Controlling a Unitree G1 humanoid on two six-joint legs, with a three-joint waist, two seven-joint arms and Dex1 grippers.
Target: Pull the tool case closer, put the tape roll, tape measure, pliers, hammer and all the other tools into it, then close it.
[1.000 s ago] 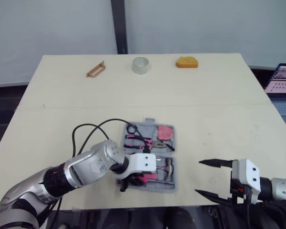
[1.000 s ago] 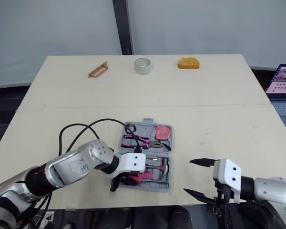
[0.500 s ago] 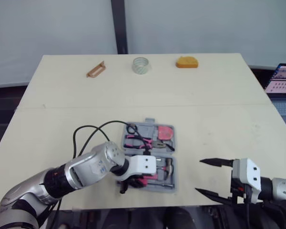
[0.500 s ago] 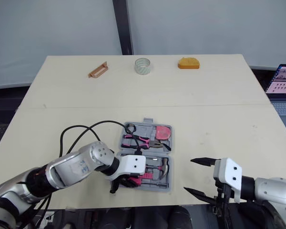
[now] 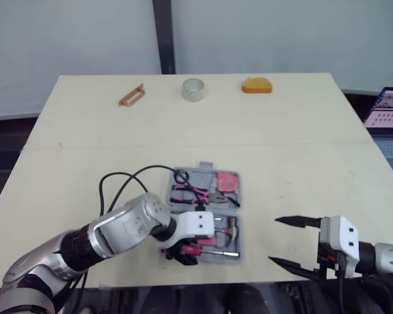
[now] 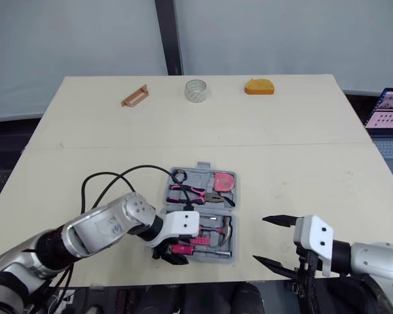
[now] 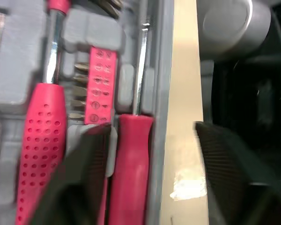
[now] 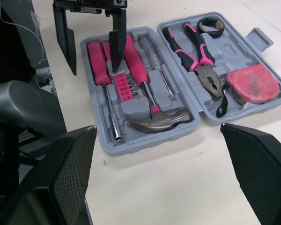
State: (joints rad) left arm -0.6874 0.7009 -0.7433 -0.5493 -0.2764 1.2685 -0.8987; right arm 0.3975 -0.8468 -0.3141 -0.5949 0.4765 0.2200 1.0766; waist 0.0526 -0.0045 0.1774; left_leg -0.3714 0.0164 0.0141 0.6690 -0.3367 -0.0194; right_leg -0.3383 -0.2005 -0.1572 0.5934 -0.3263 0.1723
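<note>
At the tool case (image 8: 145, 136) edge, the left claw (image 8: 93, 72) gapes.

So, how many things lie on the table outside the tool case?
3, along the far edge: a brown piece on the left, the tape roll in the middle, an orange object on the right. Others may be hidden.

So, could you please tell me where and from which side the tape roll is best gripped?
The tape roll seems to lie flat near the far edge of the table, with its hole facing up. I would come straight down from above and pinch the ring wall, one jaw in the hole and one outside. Its low, round side probably gives a sideways approach less purchase.
</note>
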